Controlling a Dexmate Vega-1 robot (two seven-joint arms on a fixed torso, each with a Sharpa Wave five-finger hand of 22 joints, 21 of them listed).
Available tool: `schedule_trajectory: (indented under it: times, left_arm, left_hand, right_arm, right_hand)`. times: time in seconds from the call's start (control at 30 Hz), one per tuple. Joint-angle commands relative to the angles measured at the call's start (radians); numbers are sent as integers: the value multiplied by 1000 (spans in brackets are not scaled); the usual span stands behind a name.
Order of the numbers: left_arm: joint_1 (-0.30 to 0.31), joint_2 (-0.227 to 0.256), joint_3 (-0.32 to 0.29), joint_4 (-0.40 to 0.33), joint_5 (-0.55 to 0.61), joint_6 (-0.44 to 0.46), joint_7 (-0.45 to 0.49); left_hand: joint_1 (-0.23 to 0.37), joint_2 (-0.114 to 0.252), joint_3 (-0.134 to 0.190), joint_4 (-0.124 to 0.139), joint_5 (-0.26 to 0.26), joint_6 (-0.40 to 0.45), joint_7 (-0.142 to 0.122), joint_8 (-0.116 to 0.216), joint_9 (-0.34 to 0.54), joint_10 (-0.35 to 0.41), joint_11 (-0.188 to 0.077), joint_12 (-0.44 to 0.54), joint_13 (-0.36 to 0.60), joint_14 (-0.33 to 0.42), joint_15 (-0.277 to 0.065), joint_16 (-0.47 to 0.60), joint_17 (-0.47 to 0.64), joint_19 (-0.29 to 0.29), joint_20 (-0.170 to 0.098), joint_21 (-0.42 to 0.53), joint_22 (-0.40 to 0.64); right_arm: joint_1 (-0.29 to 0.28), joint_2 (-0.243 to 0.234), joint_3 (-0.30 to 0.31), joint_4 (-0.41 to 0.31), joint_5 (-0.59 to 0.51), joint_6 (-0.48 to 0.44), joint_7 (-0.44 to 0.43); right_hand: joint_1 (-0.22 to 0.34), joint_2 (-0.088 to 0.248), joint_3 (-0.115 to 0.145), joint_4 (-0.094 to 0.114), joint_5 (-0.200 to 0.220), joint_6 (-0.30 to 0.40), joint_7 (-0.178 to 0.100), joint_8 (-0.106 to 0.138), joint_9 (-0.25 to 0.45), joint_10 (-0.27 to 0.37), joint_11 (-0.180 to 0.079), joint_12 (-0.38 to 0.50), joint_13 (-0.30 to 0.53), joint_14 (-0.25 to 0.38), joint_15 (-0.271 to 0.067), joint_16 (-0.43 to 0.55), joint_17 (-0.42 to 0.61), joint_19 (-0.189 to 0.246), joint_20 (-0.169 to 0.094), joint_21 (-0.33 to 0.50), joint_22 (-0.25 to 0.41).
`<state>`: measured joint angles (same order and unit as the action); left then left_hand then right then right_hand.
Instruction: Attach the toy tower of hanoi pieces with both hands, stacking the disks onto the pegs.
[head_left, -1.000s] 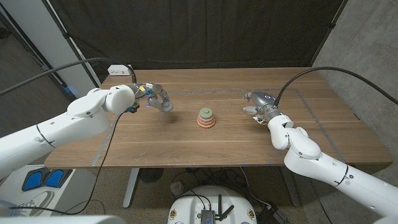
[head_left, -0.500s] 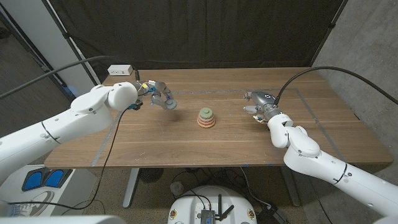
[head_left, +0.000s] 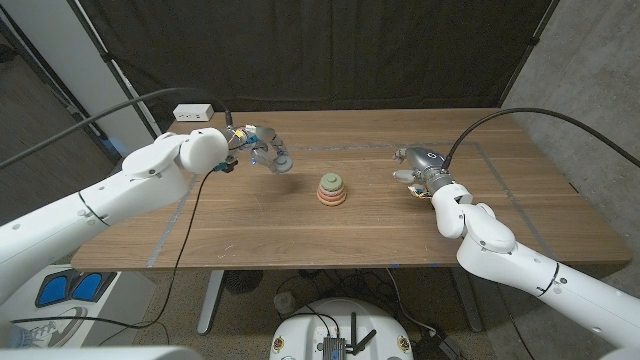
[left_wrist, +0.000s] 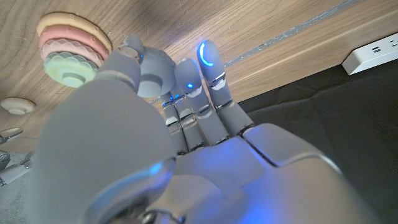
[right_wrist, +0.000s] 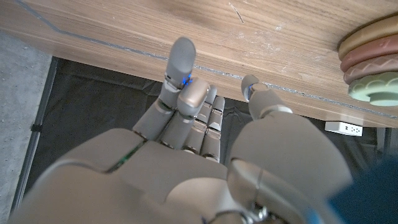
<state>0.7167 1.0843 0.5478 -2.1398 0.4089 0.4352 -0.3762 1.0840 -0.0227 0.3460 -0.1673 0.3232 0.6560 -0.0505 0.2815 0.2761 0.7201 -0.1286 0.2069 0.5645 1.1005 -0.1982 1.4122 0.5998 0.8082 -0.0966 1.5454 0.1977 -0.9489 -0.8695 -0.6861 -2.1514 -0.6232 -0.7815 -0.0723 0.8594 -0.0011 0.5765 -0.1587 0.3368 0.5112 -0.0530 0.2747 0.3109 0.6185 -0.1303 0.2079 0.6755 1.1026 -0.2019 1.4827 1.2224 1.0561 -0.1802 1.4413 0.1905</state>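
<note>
At the far left edge of the wooden table (head_left: 300, 225), behind the robot's left arm, sits one white power strip (head_left: 195, 113). Just to its right the left hand (head_left: 262, 152) hovers over the table's rear left area; its fingers (left_wrist: 210, 68) lie close side by side, lightly curled, holding nothing.

Near the table's middle stands the single toy tower (head_left: 332, 189), a small cone of stacked scalloped disks. Four disks can be counted: a tan one at the base, two pinkish ones above it, and a pale green one on top with a round raised knob at its centre. The tower is well apart from both hands, roughly between them. In the left wrist view a small tan round piece (left_wrist: 17, 104) lies on the table beside the tower; whether it is another disk cannot be told.

To the right, the right hand (head_left: 418, 165) is close to the tabletop, fingers (right_wrist: 181, 59) loosely together and partly curled, thumb apart, holding nothing.
</note>
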Motion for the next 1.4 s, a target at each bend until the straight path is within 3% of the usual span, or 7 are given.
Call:
schedule_trajectory:
  times: [0.03,0.93,1.4]
  left_arm:
    - [-51,-48,33,40,2,-72,-39]
    - [-103,-131,69,100,12,-196,-47]
    - [-157,-194,119,149,34,-241,-85]
  left_hand:
    - [-3,9,2,4,10,11,1,0,3,77,-65,5,68,1,-22,-4,2,10,-116,5,2]
    - [5,10,-1,3,8,24,0,-6,8,95,-68,4,74,2,-22,-14,-3,12,-116,6,3]
    - [9,12,-2,3,7,32,2,-8,11,104,-64,3,76,3,-22,-16,2,11,-117,6,3]
  right_arm:
    - [-26,-7,12,-12,24,-4,-28]
    - [-38,-27,16,-37,36,-31,-56]
    - [-56,-37,33,-50,51,-44,-74]
  right_hand:
    - [-2,0,1,-2,4,10,-2,8,0,11,2,4,4,0,-16,6,4,1,-41,-1,4]
    - [-5,1,2,-3,6,18,-6,8,-2,14,-1,3,7,0,-16,8,4,2,-41,1,5]
    - [-8,0,1,-2,7,17,-7,7,-2,14,-2,2,8,0,-16,10,5,3,-41,2,7]
